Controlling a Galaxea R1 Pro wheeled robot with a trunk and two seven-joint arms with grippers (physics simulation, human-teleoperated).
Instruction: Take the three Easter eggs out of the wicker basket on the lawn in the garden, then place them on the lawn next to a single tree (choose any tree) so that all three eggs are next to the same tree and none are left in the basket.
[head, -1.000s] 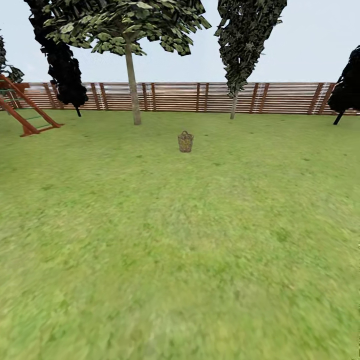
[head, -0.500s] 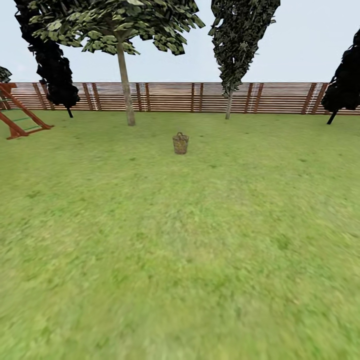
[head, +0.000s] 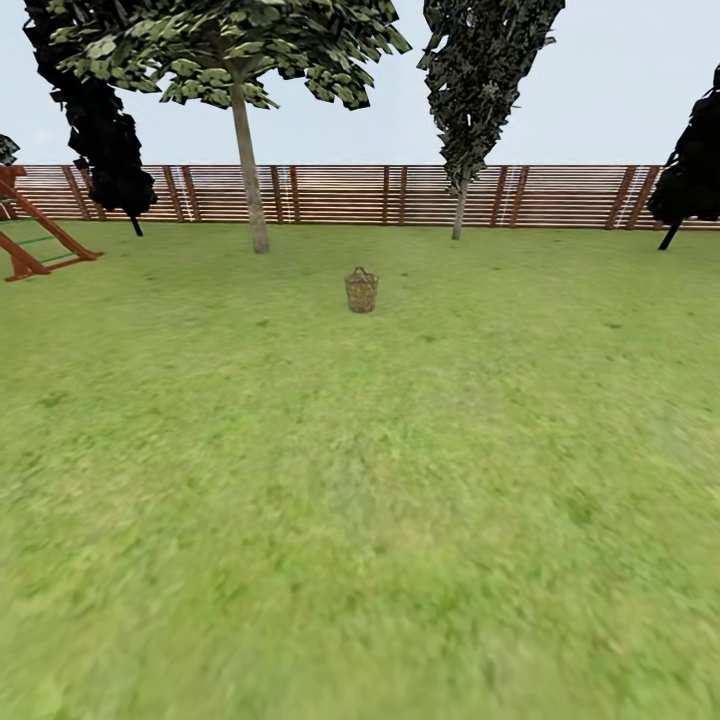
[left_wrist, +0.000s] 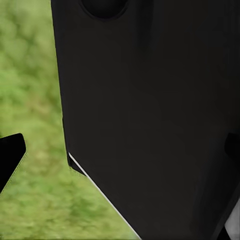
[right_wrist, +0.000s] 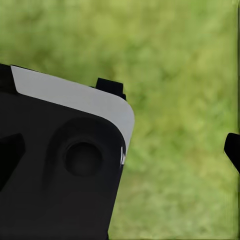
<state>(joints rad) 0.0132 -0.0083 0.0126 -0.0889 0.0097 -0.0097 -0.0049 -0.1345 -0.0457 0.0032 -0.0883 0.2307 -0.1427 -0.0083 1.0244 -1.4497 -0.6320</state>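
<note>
The lawn (head: 380, 480) spreads broad and flat, green with a patchy texture, back to a slatted wooden fence (head: 400, 195) under a pale sky. The wicker basket (head: 361, 290) stands upright on the grass, far ahead and near the middle of the head view; its contents are too small to make out. Behind it and to the left rises a tree (head: 248, 160) with a straight pale trunk and leafy crown. A narrower dark-leaved tree (head: 463, 150) stands by the fence to the right, black-foliage trees sit at both edges, and a red wooden play frame (head: 30, 235) is at far left. No writing is legible anywhere.

Both wrist views look past dark robot bodywork onto blurred grass. Whether either pincer is apart or together cannot be told.
</note>
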